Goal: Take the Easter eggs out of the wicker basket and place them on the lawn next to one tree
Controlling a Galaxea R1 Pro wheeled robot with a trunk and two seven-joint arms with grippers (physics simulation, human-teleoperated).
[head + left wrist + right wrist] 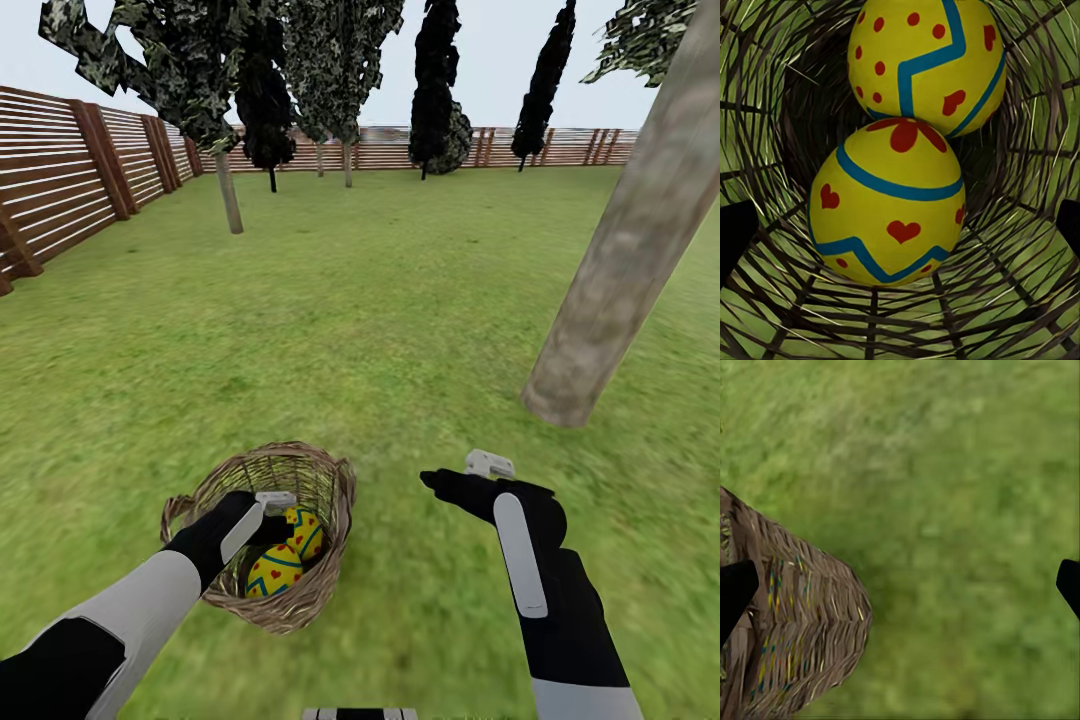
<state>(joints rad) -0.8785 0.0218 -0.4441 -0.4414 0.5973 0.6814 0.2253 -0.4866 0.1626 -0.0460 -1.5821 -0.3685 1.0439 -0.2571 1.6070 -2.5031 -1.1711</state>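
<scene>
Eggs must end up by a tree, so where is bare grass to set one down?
Open grass lies between the basket and the thick trunk, around its base, past the right gripper. It is crowded inside the basket, where the left gripper hangs over the eggs.

The left gripper (282, 512) hides part of the eggs (287, 553); the tree (630, 240) trunk is cut off above.

The lawn (960, 510) is mottled green grass, a little blurred. At one edge stands the wicker basket (802, 630), seen from outside — its woven brown wall curves outward, with yellow and blue showing faintly through the weave. Two dark fingertips (735, 592) of the right gripper (900, 589) sit wide apart — one overlaps the basket wall, the other is over grass.
</scene>
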